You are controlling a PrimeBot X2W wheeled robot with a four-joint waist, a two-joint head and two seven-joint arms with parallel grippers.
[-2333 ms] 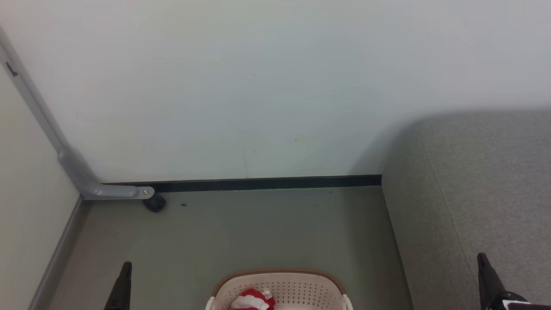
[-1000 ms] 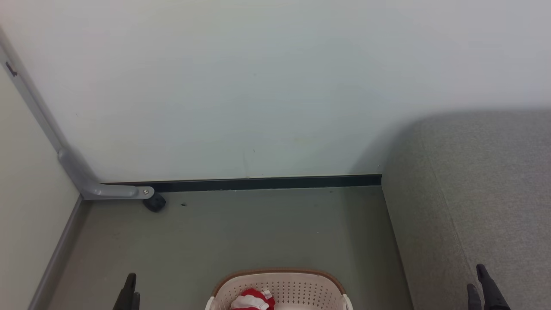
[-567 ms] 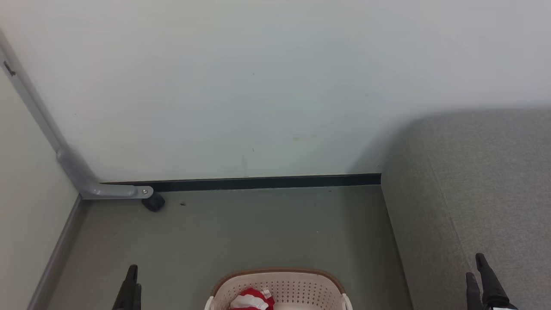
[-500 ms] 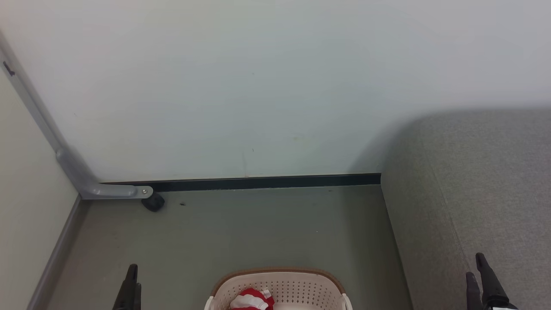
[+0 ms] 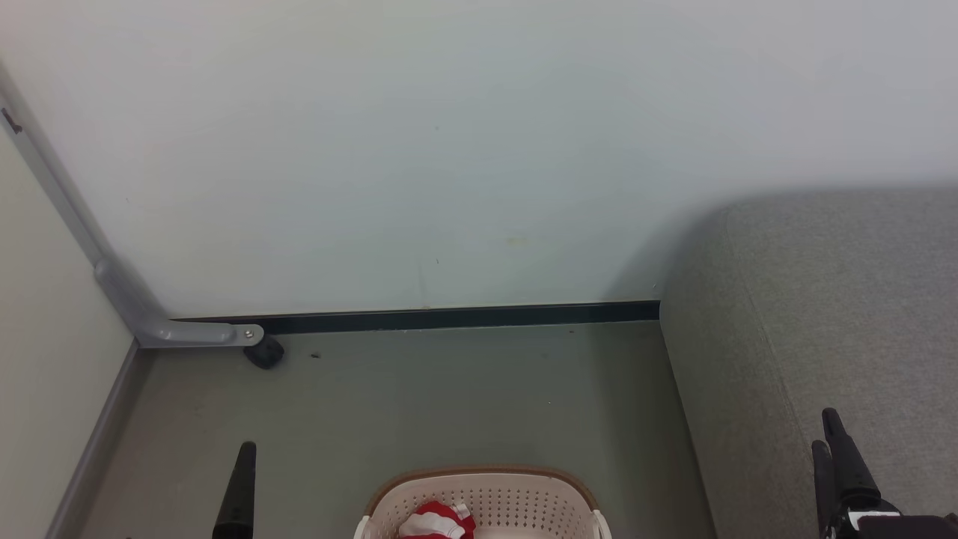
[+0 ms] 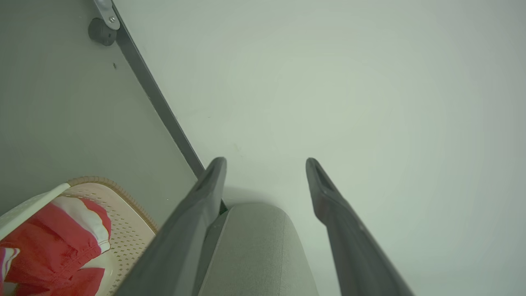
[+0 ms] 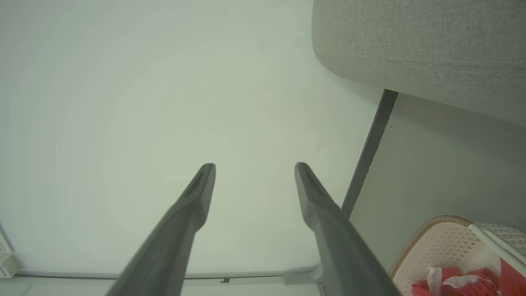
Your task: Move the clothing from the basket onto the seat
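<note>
The cream-white basket (image 5: 483,479) with its brown rim sits on the floor at the bottom centre of the head view. Red clothing (image 5: 438,522) with white bands lies bunched inside it. The grey seat (image 5: 823,299) fills the right side. My left gripper (image 5: 243,486) hangs left of the basket, above the floor. In the left wrist view it (image 6: 266,162) is open and empty, with the clothing (image 6: 49,246) at lower left. My right gripper (image 5: 831,442) hovers over the seat's front part. In the right wrist view it (image 7: 254,165) is open and empty, with the basket (image 7: 435,242) at lower right.
A pale wall with a dark baseboard (image 5: 449,318) closes off the far side. A grey metal frame leg with a black caster (image 5: 266,352) stands in the left corner. Grey-green floor (image 5: 449,397) lies between basket and wall.
Both grippers have risen further into the head view. The left one has also shifted right, toward the basket. The basket and clothing have not moved.
</note>
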